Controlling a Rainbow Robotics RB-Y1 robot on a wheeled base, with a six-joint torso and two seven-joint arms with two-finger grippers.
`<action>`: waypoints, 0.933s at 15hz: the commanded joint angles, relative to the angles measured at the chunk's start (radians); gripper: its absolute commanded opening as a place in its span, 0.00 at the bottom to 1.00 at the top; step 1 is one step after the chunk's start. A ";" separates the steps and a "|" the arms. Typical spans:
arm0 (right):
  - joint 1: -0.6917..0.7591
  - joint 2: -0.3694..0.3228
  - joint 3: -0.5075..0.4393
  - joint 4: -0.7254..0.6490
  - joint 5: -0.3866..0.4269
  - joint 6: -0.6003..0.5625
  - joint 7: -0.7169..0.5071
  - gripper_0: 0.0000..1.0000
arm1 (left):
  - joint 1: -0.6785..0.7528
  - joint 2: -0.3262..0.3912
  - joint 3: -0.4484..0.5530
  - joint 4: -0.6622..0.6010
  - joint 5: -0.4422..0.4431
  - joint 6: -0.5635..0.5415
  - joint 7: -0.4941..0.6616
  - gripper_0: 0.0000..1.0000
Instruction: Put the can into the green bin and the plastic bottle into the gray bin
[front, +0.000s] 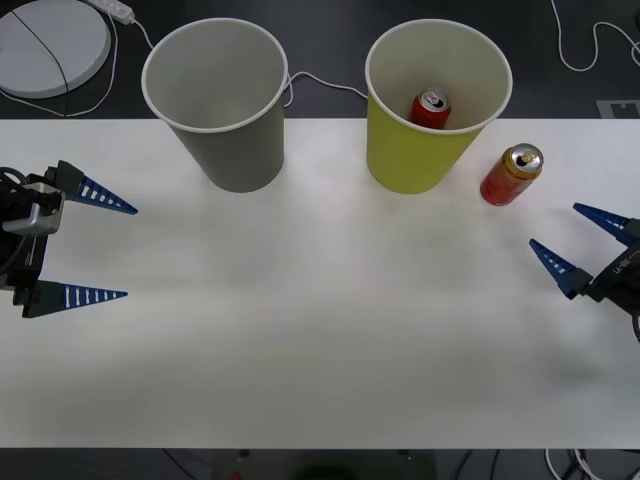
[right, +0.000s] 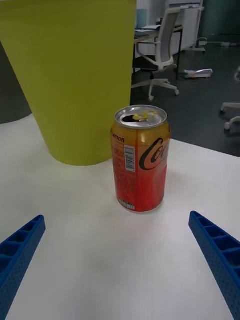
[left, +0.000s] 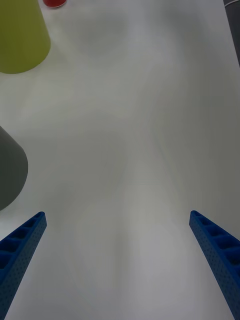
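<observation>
White table (front: 320, 330) — both end effectors agape, empty; front view reveals red can (front: 431, 108) inside green bin (front: 425, 150).

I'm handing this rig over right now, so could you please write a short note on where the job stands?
Left hand: open, empty, high over the table's left side, apart from everything.
Right hand: open, empty, near the table's right edge, aimed at the can with a gap between.
The can stands upright on the table, just right of the green bin, not touching it.
The green bin already holds a red can with a silver top.
The gray bin stands left of the green one; nothing visible inside.
Left to do: grasp the can and drop it in the green bin. No plastic bottle in sight.
</observation>
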 joint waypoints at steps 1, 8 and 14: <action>-0.003 0.026 0.009 0.000 -0.015 0.043 0.025 1.00 | 0.000 0.000 0.000 0.000 0.000 0.000 0.000 1.00; -0.049 0.103 0.026 0.000 -0.038 0.171 0.075 1.00 | 0.000 0.000 0.000 0.000 0.000 0.000 0.000 1.00; -0.105 0.158 0.030 -0.005 -0.038 0.288 0.106 1.00 | 0.000 0.000 0.000 0.000 0.000 0.000 0.000 1.00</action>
